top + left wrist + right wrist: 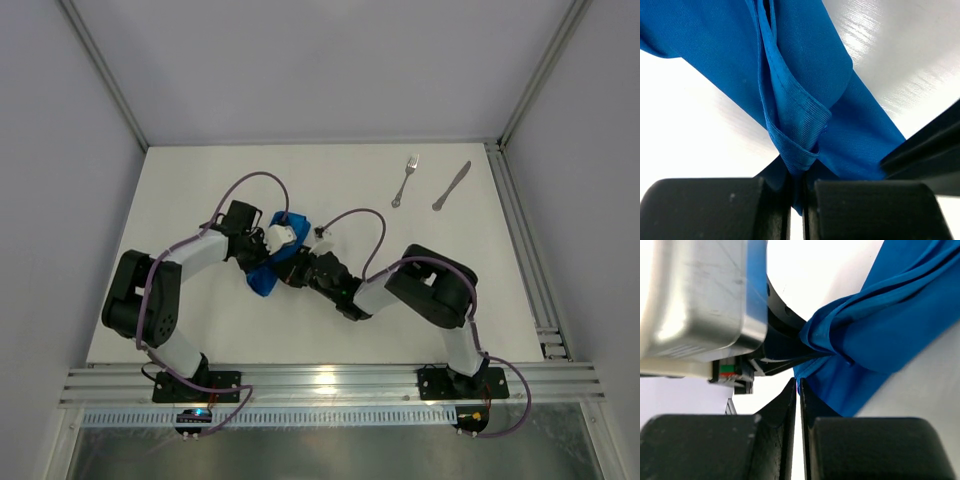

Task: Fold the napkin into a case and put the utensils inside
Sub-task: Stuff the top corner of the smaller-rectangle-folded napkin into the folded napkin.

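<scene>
Napkin [263,281] sits bunched near the table's [200,180] middle, not yet a case, most of it hidden under the two wrists that meet over it. The left gripper [797,186] is clamped tight on a doubled hem, with several layers gathered and trailing away from its tips; that grip looks meant to pin one edge so a fold can be drawn against it. The right gripper [798,389] faces it from the other side with its jaws almost together, only a thin slit between them, and the cloth's lower edge lies right at the tips (it appears nipped there, though the pinch is too small to be sure of). Holding the cloth from opposite sides like this would let the arms pull it taut and lay it over, which I judge to be the step in hand. The fork [404,181] and knife [451,187] lie side by side at the far right, well apart from the cloth, presumably left out of the way until a case exists to take them.
</scene>
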`<state>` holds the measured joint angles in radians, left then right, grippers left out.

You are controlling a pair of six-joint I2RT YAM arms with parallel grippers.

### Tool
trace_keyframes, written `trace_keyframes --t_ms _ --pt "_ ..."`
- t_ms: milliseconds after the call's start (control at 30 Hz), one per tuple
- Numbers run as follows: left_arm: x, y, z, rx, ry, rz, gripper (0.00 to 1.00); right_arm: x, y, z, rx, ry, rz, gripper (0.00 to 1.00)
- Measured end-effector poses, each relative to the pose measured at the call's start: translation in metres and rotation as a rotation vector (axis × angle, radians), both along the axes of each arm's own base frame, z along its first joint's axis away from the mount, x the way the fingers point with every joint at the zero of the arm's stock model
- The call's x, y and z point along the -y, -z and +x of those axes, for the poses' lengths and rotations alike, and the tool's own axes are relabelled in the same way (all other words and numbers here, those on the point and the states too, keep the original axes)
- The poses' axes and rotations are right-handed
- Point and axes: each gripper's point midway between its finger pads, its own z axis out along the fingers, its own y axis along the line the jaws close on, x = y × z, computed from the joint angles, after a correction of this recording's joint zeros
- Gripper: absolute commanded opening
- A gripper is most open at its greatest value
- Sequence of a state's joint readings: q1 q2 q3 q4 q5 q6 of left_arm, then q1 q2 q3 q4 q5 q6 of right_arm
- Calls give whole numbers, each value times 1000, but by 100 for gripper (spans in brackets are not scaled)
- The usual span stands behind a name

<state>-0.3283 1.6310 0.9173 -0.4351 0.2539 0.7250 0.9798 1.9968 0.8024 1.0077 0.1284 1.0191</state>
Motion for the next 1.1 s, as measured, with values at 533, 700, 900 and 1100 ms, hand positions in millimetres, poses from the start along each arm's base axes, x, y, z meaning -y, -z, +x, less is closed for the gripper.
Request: trace_keyframes --t_ms 533,700,900,1100 --pt "3 -1 0 -7 -27 -20 15 -21 46 13 -123 46 -47 6" --pt "6 -1 -2 -12 0 -33 25 -22 57 19 -154 79 -37 6" --pt "4 0 -5 -18 30 -24 37 -26 56 26 -170 103 -10 6" --pt "6 0 -9 -27 75 -23 74 -26 57 32 -198 126 8 6"
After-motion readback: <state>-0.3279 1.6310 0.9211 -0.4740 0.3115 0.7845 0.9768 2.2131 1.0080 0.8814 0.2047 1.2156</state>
